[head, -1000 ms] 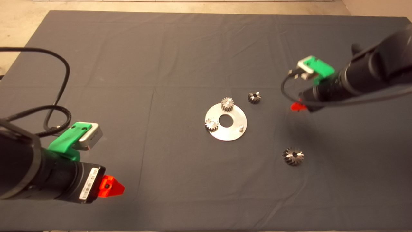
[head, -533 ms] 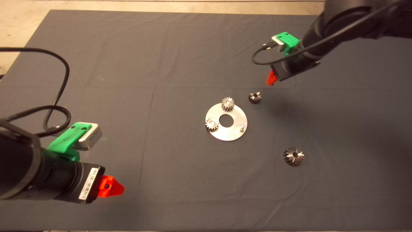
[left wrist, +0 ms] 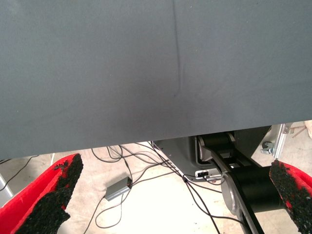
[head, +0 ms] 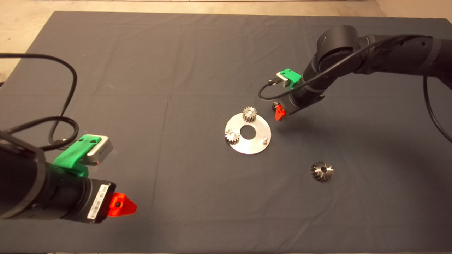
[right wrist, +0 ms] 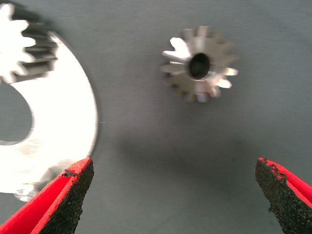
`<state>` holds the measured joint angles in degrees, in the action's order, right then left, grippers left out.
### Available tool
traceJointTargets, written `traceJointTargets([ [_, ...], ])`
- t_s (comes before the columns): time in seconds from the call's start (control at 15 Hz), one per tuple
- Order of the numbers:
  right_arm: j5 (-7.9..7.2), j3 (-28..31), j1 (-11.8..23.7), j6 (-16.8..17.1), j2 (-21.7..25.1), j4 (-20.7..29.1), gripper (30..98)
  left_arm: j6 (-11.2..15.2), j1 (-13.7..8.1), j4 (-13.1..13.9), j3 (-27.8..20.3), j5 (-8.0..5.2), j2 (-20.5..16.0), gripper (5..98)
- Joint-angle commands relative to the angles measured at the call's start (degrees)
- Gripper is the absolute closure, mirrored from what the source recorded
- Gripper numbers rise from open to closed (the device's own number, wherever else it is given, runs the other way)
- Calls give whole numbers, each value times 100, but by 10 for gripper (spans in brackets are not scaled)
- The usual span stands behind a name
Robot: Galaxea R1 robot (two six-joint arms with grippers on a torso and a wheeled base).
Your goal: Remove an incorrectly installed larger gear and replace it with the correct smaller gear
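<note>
Head view, right tool: we see the right tool (head: 279,112) low over the dark mat (head: 141,70) on the bench, just beside the round plate (head: 259,128). The smaller gear (head: 274,105) sits right under it, mostly hidden by the red fingers.

Head view, larger gear: the larger gear (head: 321,171) lies loose on the mat, well apart from the right tool and off the plate. We judge the removal done.

Head view, plate: two silver gears sit on it, one (head: 249,114) on the edge nearest the right tool, the other (head: 232,135) on the far side. A bare pin (head: 264,140) stands free on the plate; we judge that is where the smaller gear must go.

Head view, left tool: the left tool (head: 122,204) waits at the lower left, far from the work.

Left wrist view: the left tool's pads (left wrist: 51,195) stand wide apart and hold nothing. Beyond the mat edge we see floor, cables and a frame.

Right wrist view: the right tool's pads (right wrist: 70,195) are spread wide, with the smaller gear (right wrist: 199,64) ahead of them, bore up, not yet between them. The plate (right wrist: 58,126) lies to one side, close to one finger.

Left to do: grasp the smaller gear, carry it across, seat it on the pin.

In the way: the plate rim and the near silver gear crowd that finger's side, we think.
</note>
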<state>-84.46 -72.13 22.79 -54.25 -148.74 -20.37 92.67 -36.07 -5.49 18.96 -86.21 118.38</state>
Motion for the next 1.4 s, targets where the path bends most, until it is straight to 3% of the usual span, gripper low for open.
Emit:
traceJointTargets([
  [0.0, -1, 7, 95, 2, -20, -301, 408, 40, -23, 92, -95, -18, -12, 54],
  [0.13, -9, 51, 68, -42, -47, -532, 363, 40, -23, 92, -87, -18, -12, 54],
  [0.33, -1, 51, 60, -68, 21, -732, 355, 40, -15, 92, -87, -18, -12, 54],
  [0.67, 138, 25, -2, -758, 22, -1180, 355, 40, -14, 92, -87, -18, -12, 54],
  [0.87, 481, 16, -20, -1245, 33, -1220, 355, 32, 3, 92, -87, -11, -3, 54],
  [1.07, 492, 60, -55, -1712, 15, -1611, 355, 32, 3, 92, -87, 34, -3, 54],
  [1.33, 492, 69, -134, -1791, 77, -1764, 355, 29, 3, 92, -87, 34, -3, 54],
])
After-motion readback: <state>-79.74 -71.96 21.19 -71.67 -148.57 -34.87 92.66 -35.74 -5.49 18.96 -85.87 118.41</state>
